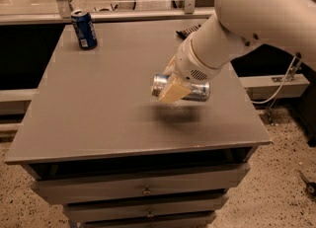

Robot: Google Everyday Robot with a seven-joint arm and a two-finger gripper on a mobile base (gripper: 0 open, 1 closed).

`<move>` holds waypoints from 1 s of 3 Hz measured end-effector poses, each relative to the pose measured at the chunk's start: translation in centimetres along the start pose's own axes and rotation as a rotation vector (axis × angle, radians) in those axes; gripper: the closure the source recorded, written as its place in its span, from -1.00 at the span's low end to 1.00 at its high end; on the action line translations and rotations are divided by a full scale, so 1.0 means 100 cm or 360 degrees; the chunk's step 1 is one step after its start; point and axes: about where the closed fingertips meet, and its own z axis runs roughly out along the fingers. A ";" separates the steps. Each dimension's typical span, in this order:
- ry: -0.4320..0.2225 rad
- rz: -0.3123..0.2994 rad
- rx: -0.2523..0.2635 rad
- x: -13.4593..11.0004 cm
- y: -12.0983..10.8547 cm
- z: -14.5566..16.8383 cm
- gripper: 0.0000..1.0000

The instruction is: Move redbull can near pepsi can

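The redbull can (197, 91) is a slim silver can held on its side, lifted above the grey table (98, 103) with its shadow below it. My gripper (174, 88) is shut on the can's middle, its tan finger (171, 92) in front of it. The white arm reaches in from the upper right. The pepsi can (84, 29), dark blue with a silver top, stands upright at the table's far left corner, well apart from the gripper.
A dark flat object (187, 31) lies at the table's far edge behind the arm. Drawers (143, 190) sit under the tabletop. A metal rail (113, 17) runs behind the table. Speckled floor lies on the right.
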 end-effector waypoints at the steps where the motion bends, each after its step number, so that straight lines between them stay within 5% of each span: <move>1: -0.0009 -0.0006 0.0001 -0.003 -0.001 0.002 1.00; 2: -0.0063 -0.0040 0.0008 -0.021 -0.009 0.012 1.00; 3: -0.0169 -0.0083 0.0072 -0.058 -0.041 0.028 1.00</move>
